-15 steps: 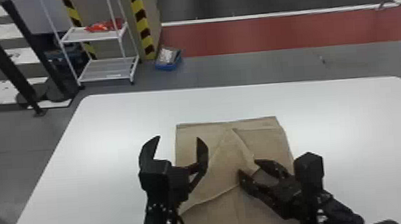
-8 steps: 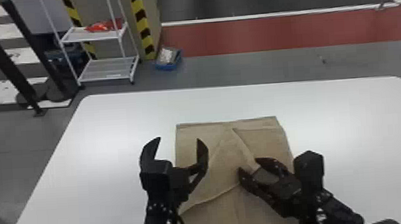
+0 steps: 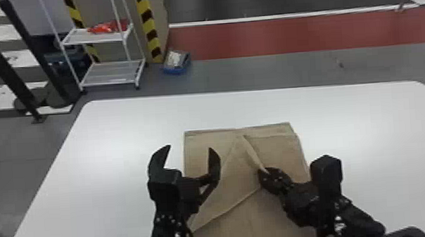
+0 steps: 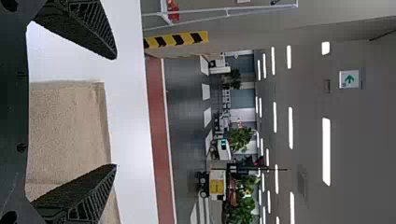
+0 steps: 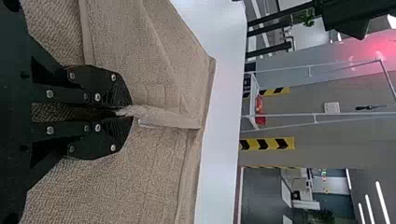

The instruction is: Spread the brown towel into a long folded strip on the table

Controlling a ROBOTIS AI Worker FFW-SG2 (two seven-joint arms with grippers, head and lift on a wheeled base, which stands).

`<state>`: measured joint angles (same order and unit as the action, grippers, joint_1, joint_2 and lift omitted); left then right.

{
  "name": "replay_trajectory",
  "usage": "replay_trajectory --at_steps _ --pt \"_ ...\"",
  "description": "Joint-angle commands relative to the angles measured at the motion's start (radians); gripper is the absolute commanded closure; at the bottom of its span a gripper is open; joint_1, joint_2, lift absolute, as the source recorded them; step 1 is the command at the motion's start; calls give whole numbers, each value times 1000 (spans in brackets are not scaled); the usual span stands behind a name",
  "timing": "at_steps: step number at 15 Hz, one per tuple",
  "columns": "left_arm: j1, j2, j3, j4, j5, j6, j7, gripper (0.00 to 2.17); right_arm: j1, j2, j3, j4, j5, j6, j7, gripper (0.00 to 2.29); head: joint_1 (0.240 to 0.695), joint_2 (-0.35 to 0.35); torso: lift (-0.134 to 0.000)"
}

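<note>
1. Towel: brown, lay on white worktop, roughly mid-width, running out past the bottom of the head view.
2. Towel was spread but not smooth: one diagonal layer edge ran from its left side up toward the right pincer; a narrow raised fold ran from near the far edge to the same pincer.
3. Right pincer: closed, pinching the end of that raised fold. Right wrist view matched: fingertips together on a bit of cloth, towel on both sides of them.
4. Left pincer: wide open, nothing gripped. In the head view it sat across the towel's left edge, one finger over bare worktop, the other over cloth.
5. Left wrist view: fingers well apart, a towel corner visible between them. Height above cloth: couldn't tell.
6. Background: white rack with a red item on its upper shelf, striped post beside it, blue bin on the floor near the post, red strip across the floor beyond.
</note>
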<state>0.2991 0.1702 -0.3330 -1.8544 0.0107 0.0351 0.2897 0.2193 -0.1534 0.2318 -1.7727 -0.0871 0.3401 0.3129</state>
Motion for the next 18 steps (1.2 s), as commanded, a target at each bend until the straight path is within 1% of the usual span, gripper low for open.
replay_trajectory --at_steps 1,2,3,6,8,10,12,13,14,18 --pt "-3 0 -3 1 0 1 0 43 15 -3 -14 -36 3 -3 -1 1234 695 70 -119" --pt "-5 0 -4 1 -2 1 0 43 26 -6 -20 -59 12 -6 -11 1058 695 68 -119" --pt "-8 0 -6 1 -2 4 0 43 34 -6 -31 -79 20 -6 -12 954 695 64 -119" --pt "-8 0 -12 3 -2 4 0 43 26 -6 -38 -80 35 30 -14 954 695 49 -119" --pt "-8 0 -12 4 -2 4 0 43 8 -5 -34 -50 58 64 -12 954 695 37 -119" --pt "-6 0 -12 4 -2 4 0 43 0 -2 -31 -16 58 58 -14 954 695 31 -119" --pt "-8 0 -12 12 -2 1 0 43 2 -2 -28 -22 56 46 -12 974 695 30 -119" --pt "-8 -2 -12 14 -2 1 0 43 9 -3 -29 -31 55 27 -12 1160 695 31 -119" --pt "-8 0 -11 15 -2 1 2 43 23 -3 -35 -54 52 15 -12 1237 695 32 -119" --pt "-8 0 -3 14 -2 -2 2 43 89 -9 -95 -189 59 12 -12 1237 695 31 -119"
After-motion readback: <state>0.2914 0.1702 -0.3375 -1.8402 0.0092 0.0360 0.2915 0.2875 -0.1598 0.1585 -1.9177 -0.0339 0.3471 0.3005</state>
